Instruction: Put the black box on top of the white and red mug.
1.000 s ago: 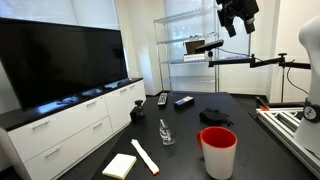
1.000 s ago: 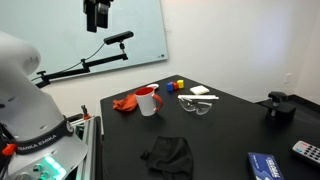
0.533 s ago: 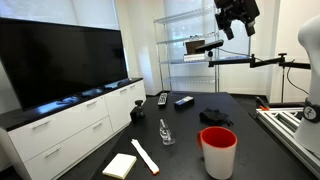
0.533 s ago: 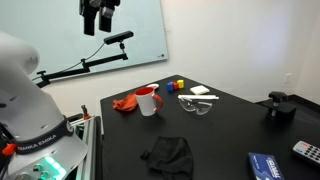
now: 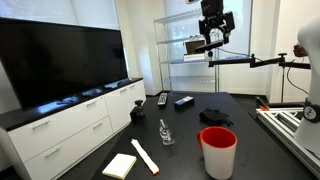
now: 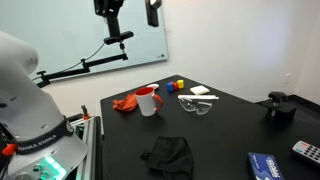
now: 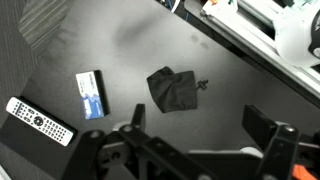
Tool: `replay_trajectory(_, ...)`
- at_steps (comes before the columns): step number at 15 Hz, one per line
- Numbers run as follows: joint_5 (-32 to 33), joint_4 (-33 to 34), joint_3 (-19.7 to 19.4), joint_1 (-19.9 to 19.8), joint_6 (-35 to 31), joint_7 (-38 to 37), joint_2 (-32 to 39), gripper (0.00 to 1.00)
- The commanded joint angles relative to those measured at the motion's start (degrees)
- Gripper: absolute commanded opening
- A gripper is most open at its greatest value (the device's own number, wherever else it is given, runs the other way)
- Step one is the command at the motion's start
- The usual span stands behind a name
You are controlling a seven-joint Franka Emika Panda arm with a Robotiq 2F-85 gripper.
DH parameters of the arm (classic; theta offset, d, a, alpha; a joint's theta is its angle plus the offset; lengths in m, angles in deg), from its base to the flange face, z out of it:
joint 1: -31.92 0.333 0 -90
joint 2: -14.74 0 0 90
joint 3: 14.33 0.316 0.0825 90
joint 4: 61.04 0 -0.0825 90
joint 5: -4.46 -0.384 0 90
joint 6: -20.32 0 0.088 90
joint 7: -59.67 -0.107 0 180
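Note:
The white and red mug (image 5: 218, 150) stands upright on the black table in both exterior views (image 6: 147, 100). The black box (image 5: 184, 101) with a blue label lies flat far from the mug, near the table's edge (image 6: 265, 165). In the wrist view the box (image 7: 90, 94) is at the left. My gripper (image 5: 214, 22) hangs high above the table (image 6: 130, 8). In the wrist view my gripper (image 7: 200, 125) is open and empty, looking down on a black cloth (image 7: 173, 88).
A remote (image 7: 38, 120) lies beside the box (image 5: 162, 98). The black cloth (image 6: 168, 153) lies mid-table. Clear safety glasses (image 6: 197, 105), a white pad (image 5: 120, 165), a red rag (image 6: 124, 103) and a black device (image 6: 277, 103) are also on the table. A boom mount (image 5: 250, 60) reaches over it.
My gripper has swung sideways high above the table and turned about its axis. It stays open and empty. Nothing on the table has moved.

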Motion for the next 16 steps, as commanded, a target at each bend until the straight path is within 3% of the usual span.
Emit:
replay_trajectory(1,-3.89,3.83,-4.49,-0.75,-7.69,3.11,8.15,1.0)
replay_trajectory(6,-10.7,8.71,-9.11,-4.4,-15.91,5.43,22.99,1.0)
replay_trajectory(10,-15.41,16.01,-9.77,-9.82,-17.74,7.08,33.95,1.0)
replay_trajectory(12,-16.79,18.9,-8.73,-12.12,-16.0,8.57,36.01,1.0)
replay_trajectory(13,-14.38,14.77,-7.5,-13.13,-19.24,5.96,34.17,1.0)
replay_trajectory(16,-14.41,14.89,-6.32,-14.35,-19.2,5.92,35.73,1.0)
